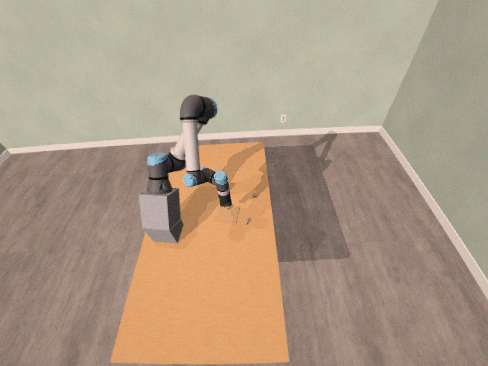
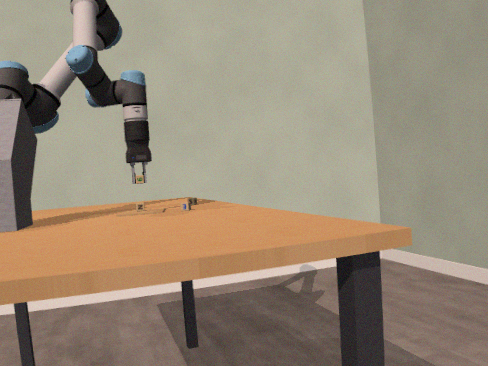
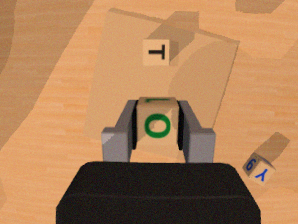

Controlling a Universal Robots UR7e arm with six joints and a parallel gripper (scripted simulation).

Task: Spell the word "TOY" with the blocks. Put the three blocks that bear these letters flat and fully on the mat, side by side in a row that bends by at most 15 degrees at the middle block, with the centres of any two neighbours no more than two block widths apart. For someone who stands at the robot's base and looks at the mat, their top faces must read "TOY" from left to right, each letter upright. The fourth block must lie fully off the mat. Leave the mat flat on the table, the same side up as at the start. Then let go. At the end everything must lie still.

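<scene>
My gripper [image 3: 157, 115] is shut on the O block [image 3: 157, 124], a tan cube with a green O, and holds it in the air above the mat [image 3: 162, 72]. In the exterior view the gripper [image 2: 138, 179] hangs well above the table with the O block [image 2: 140, 178] between the fingers. The T block [image 3: 157, 52], tan with a black T, lies flat on the mat, beyond my fingers. The Y block [image 3: 260, 169], with a blue Y, lies off the mat at the lower right, tilted. In the top view the gripper [image 1: 226, 204] is over the pale mat [image 1: 229, 214].
A fourth block [image 1: 254, 195] lies on the table away from the mat, and the arm's shadow shows at the top right of the wrist view. The Y block [image 1: 246, 221] lies just beside the mat. The robot's grey base [image 1: 160, 215] stands at the table's left edge.
</scene>
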